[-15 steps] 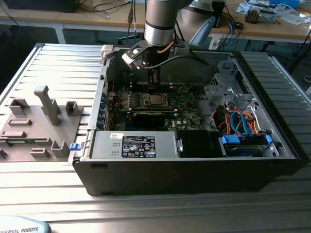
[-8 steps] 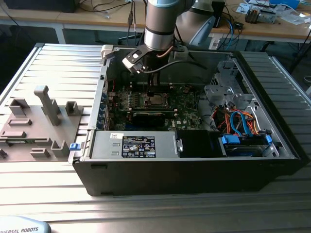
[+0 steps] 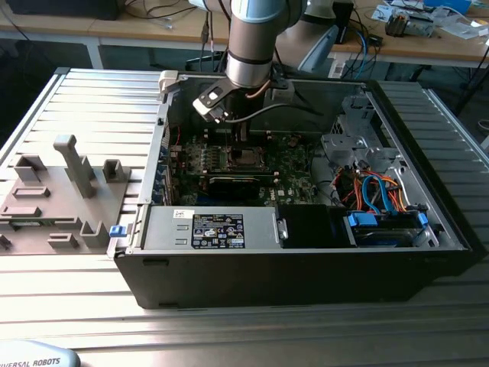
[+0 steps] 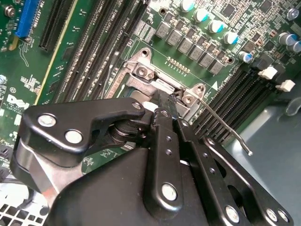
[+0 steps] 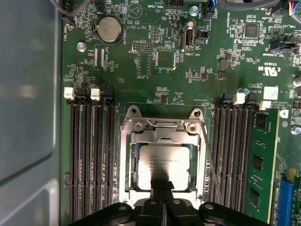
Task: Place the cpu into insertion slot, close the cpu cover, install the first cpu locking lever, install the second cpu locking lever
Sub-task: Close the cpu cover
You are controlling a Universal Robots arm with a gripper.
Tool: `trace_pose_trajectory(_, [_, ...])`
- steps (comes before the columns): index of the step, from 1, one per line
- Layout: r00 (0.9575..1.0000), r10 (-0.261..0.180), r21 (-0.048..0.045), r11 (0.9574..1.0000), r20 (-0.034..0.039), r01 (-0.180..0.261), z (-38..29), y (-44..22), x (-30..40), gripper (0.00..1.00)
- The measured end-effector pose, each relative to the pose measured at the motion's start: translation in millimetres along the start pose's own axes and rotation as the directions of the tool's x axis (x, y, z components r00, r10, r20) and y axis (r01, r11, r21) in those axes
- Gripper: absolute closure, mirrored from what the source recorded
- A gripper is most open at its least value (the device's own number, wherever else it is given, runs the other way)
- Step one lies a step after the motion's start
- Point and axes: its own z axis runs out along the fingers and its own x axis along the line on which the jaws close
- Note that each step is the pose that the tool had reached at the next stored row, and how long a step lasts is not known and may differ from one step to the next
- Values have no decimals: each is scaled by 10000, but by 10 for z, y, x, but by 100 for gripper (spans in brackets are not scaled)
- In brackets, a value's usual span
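The cpu (image 5: 162, 160), a silver-grey square chip, lies in the insertion slot (image 5: 162, 125) on the green motherboard (image 5: 141, 61). The cpu cover (image 5: 127, 160), a silver frame with a square window, lies flat around the chip. My gripper (image 5: 163, 187) is shut, with its black fingertips pressed together over the chip's near edge and nothing between them. In the second wrist view the gripper (image 4: 162, 107) touches down at the socket frame (image 4: 143, 73). A thin wire locking lever (image 5: 209, 160) runs along one side of the socket, and its hooked end (image 4: 248, 151) juts free. In the exterior view the gripper (image 3: 243, 141) hangs over the socket (image 3: 246, 159).
Black memory slots (image 5: 91, 155) flank the socket, and a green memory stick (image 5: 258, 165) stands in one. A power supply (image 3: 206, 229) and a cabled drive bay (image 3: 382, 202) fill the case. A grey fixture tray (image 3: 53, 191) lies at the exterior view's left.
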Motion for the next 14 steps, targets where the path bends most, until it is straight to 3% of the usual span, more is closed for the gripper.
trace_pose_trajectory(4, [10000, 1, 1, 10000, 5, -1, 2, 0, 0, 89])
trace_pose_trajectory(6, [10000, 4, 4, 10000, 70, -4, 7, 4, 0, 89])
trace_pose_trajectory(8, [10000, 4, 3, 10000, 70, -4, 6, 8, 0, 89])
trace_pose_trajectory(10, [10000, 5, 3, 10000, 68, -5, -24, 41, -2, 89])
trace_pose_trajectory(14, [10000, 2, 49, 10000, 68, -2, -83, 194, -11, 89])
